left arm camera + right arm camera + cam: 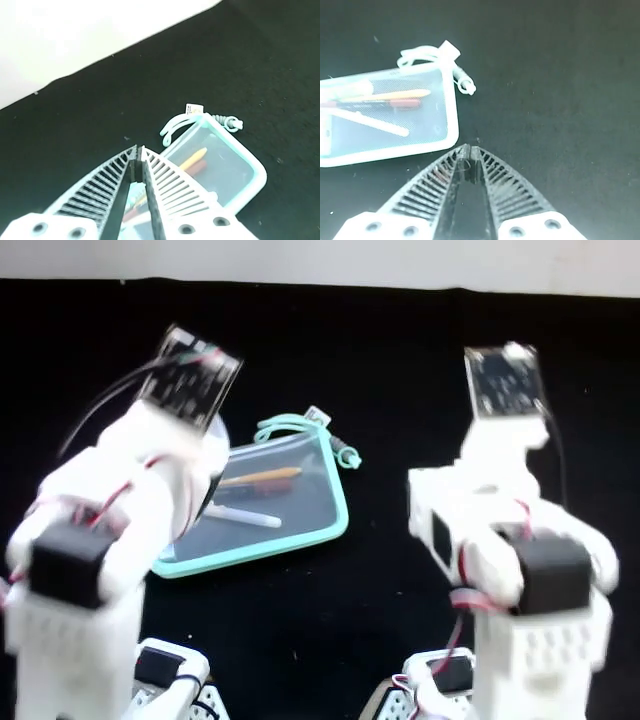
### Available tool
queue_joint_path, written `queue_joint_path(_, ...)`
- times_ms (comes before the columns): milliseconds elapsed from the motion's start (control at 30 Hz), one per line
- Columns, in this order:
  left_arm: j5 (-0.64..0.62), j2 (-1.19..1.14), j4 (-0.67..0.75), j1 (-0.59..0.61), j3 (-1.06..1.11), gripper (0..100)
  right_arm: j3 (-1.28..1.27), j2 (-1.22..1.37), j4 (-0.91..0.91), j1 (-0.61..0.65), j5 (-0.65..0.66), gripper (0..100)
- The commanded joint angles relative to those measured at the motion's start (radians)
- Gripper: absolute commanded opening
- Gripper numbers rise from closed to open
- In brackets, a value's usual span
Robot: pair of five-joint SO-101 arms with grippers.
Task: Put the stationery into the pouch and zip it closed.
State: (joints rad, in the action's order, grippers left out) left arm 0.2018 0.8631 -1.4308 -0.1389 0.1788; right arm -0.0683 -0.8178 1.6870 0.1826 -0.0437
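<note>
**Stationery lying inside the pouch, both grippers empty**

The clear pouch (262, 549) with the mint-green border is lying flat on the black table (400, 390), just left of centre in the high view, with its left end running under the left arm (120, 500). Inside it, an orange pencil (262, 477) is resting along the upper part and a white pen (243, 516) is lying slantwise below it. The right wrist view is also showing a red item (402, 103) inside, just beside the pencil. A mint loop (285, 424) and a grey cord pull (346, 454) are trailing from the pouch's upper right corner. Whether the zip is drawn fully across is hard to judge here.

The left gripper (138, 150) is hanging over the pouch's left end, its jaws pressed together on nothing. The right gripper (470, 149) is hovering near the pouch's border, its jaws likewise together and empty. The right arm (500, 530) is standing at the right of the high view, well apart from the pouch.
</note>
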Motion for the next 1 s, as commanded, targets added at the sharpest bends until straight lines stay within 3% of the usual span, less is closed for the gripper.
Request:
queue_joint_path(0,-0.003,0.12,-0.08,0.01,-0.035,1,0.013,-0.131,0.013,-0.004,0.011,0.5)
queue_joint_path(267,-0.003,0.352,-0.23,0.01,-0.035,1,-0.277,-0.522,0.001,-0.004,0.011,0.5)
queue_joint_path(533,-0.003,0.573,-0.247,0.01,-0.033,1,-0.607,-1.007,-0.272,-0.01,0.011,0.5)
queue_joint_path(800,-0.003,0.625,-0.236,0.01,0.076,1,-0.766,-0.997,-0.328,-0.012,0.009,0.6)
queue_joint_path(967,-0.003,0.625,-0.063,0.03,0.331,1,-0.949,-0.997,-0.435,-0.012,0.009,0.6)
